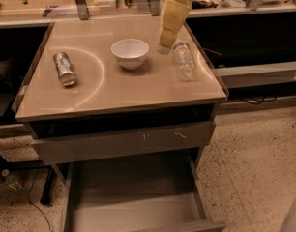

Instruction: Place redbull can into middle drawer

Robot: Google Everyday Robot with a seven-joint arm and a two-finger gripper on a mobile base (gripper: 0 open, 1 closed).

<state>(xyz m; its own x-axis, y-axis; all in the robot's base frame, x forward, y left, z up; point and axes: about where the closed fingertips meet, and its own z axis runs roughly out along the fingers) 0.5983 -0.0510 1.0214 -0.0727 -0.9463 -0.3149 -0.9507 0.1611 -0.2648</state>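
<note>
The redbull can (64, 68) lies on its side at the left of the tan tabletop (114, 93), one shiny round end facing the front. My gripper (166, 43) hangs over the back middle of the table, between the white bowl (130, 52) and the clear plastic bottle (183, 59), far to the right of the can and holding nothing that I can see. The middle drawer (133, 199) is pulled out below the table, and its flat grey floor is bare.
Above the open drawer sits a drawer whose grey front (124, 141) bears white scratches; it is slightly out. Dark open shelving flanks the table on both sides. A counter with metal posts (80, 1) runs along the back. Speckled floor lies to the right.
</note>
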